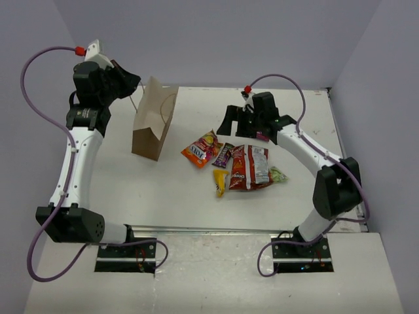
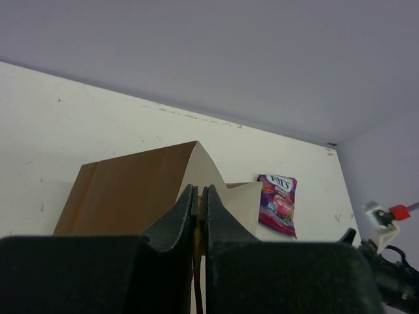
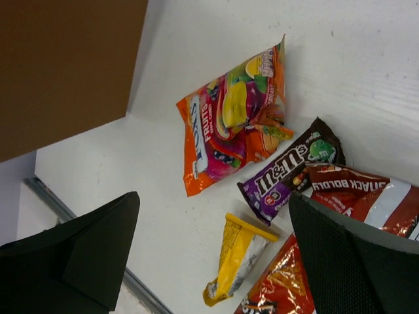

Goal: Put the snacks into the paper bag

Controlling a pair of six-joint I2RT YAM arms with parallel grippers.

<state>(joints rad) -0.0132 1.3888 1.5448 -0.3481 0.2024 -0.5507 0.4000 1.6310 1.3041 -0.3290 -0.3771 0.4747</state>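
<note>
Pale lavender walls point(image 1: 216, 39) enclose a white table point(image 1: 196, 196). The brown paper bag point(image 1: 154, 121) stands upright at its left rear, the left gripper point(image 2: 198, 199) pinched tight on a thin strip at its top. The snacks point(image 1: 249, 167) lie scattered centre-right beneath the right gripper point(image 3: 213, 209), which is spread wide and holds nothing

Matt brown paper bag point(image 1: 153, 123), glossy plastic snacks point(image 1: 253, 167), matt white table point(image 1: 163, 191)

Orange bag point(image 3: 229, 124) reads Fox's Fruits; purple bar point(image 3: 288, 170) M&M's; magenta pouch point(image 2: 278, 204) Fox's.
</note>
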